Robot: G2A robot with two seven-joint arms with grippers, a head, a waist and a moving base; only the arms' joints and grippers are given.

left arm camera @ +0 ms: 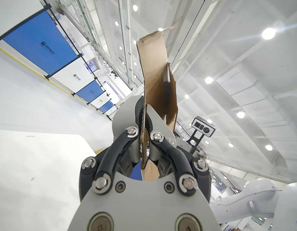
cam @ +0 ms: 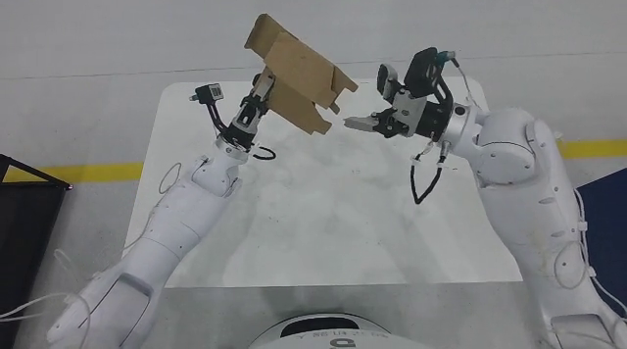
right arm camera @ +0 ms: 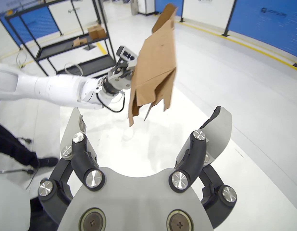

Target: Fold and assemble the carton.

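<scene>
A flattened brown carton point(cam: 297, 72) hangs in the air above the far part of the white table point(cam: 294, 231), tilted, with its loose flaps pointing toward the right arm. My left gripper point(cam: 263, 87) is shut on one edge of the carton point(left arm camera: 158, 82), the cardboard pinched between its fingers point(left arm camera: 148, 121). In the right wrist view the carton point(right arm camera: 154, 66) hangs in front of my right gripper point(right arm camera: 148, 118), which is open and holds nothing. In the top view the right gripper point(cam: 355, 124) sits just right of the carton's lower flaps, a short gap away.
A black metal shelf rack point(right arm camera: 66, 32) with small cardboard boxes stands on the floor beyond the table. Blue and white partition panels point(right arm camera: 264, 13) line the back. A yellow floor line point(cam: 98, 171) runs behind the table. A black object point(cam: 20, 212) stands left of the table.
</scene>
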